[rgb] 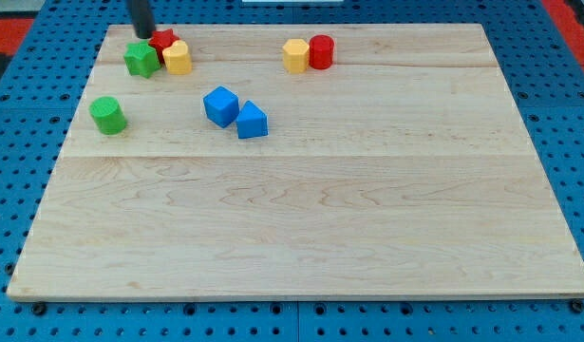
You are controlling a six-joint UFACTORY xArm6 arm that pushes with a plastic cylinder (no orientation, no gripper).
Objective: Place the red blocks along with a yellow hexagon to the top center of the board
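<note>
My tip (144, 36) is at the view's top left, just above the green star block (140, 59) and left of a red block (161, 41) whose shape is partly hidden. A yellow block (178, 57) touches the red block on its right. Near the top center, a yellow hexagon (295, 55) sits touching a red cylinder (321, 51) on its right.
A green cylinder (107, 115) lies at the left. A blue cube (220, 105) and a blue wedge-like block (252, 121) touch each other left of center. The wooden board (310, 218) rests on a blue pegboard surface.
</note>
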